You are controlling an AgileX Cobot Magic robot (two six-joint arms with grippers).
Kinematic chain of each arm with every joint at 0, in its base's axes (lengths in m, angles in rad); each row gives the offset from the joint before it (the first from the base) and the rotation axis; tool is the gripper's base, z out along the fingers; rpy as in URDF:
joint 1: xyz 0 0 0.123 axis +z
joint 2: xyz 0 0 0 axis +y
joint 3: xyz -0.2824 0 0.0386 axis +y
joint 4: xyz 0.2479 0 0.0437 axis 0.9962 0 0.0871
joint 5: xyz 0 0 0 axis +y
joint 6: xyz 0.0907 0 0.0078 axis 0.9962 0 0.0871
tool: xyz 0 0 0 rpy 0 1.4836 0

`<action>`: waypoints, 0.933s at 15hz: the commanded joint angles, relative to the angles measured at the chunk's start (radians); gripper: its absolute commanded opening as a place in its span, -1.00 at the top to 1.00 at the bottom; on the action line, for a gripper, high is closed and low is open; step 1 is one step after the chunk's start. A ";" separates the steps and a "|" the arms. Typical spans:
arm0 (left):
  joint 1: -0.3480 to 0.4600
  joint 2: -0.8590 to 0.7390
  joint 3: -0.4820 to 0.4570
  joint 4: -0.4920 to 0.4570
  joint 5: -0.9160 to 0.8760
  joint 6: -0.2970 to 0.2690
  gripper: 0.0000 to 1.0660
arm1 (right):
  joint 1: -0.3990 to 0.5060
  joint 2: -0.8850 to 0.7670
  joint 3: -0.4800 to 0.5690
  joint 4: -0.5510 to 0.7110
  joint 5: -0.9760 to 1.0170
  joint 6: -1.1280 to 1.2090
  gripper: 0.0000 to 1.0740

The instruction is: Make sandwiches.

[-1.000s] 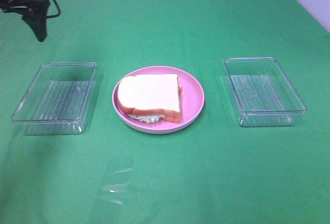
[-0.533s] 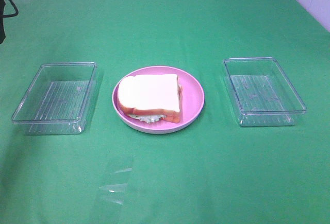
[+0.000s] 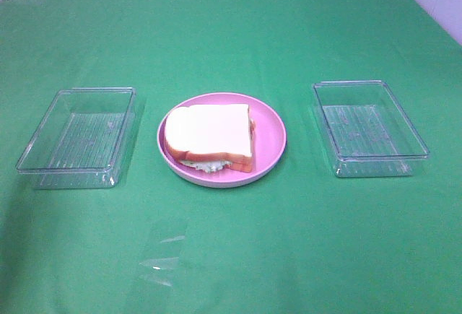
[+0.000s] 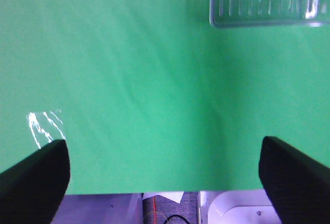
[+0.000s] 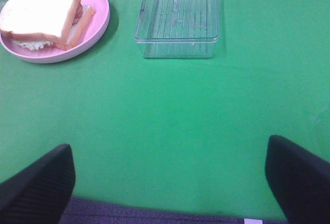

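Observation:
One stacked sandwich (image 3: pixel 210 136) lies on the round pink plate (image 3: pixel 273 137) in the middle of the green cloth. White bread tops it, pale lettuce peeks out at the near edge and reddish filling shows at the right side. The right wrist view also catches this sandwich (image 5: pixel 44 15) on the plate (image 5: pixel 98 18). Neither arm appears in the high view. My left gripper (image 4: pixel 165 175) hangs open over bare green cloth, near the table's edge. My right gripper (image 5: pixel 170 180) is open too, well short of the plate, nothing between its fingers.
A clear plastic tray (image 3: pixel 78 138) stands left of the plate and another clear tray (image 3: pixel 369 128) right of it; both look empty. The left wrist view shows one end of a tray (image 4: pixel 265 2). Green cloth covers the whole table.
The left arm, seen at the far left corner a second ago, has drawn back out of the high view. The sandwich, plate and trays have not moved.

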 commanded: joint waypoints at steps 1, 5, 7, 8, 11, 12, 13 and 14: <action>-0.001 -0.176 0.140 -0.014 -0.022 0.000 -0.71 | 0.001 -0.033 0.001 -0.004 -0.001 -0.001 -0.79; -0.001 -0.702 0.408 -0.015 -0.083 0.000 -0.71 | 0.001 -0.033 0.001 -0.004 -0.001 -0.004 -0.79; -0.001 -0.911 0.440 -0.015 -0.083 0.000 -0.71 | 0.001 -0.033 0.001 -0.004 -0.001 -0.004 -0.79; -0.001 -1.017 0.448 -0.015 -0.082 0.014 -0.71 | 0.001 -0.033 0.001 -0.003 -0.001 -0.004 -0.79; -0.001 -1.281 0.456 -0.028 -0.100 0.013 -0.71 | 0.001 -0.033 0.001 -0.003 -0.001 -0.004 -0.79; -0.001 -1.305 0.477 -0.049 -0.088 0.011 -0.71 | 0.001 -0.033 0.001 0.001 -0.001 -0.004 -0.79; -0.001 -1.295 0.497 -0.085 -0.072 0.011 -0.71 | 0.001 -0.033 0.001 0.004 -0.001 -0.004 -0.79; -0.001 -1.298 0.505 -0.113 -0.077 0.019 -0.71 | 0.001 -0.031 0.001 0.007 -0.001 -0.004 -0.79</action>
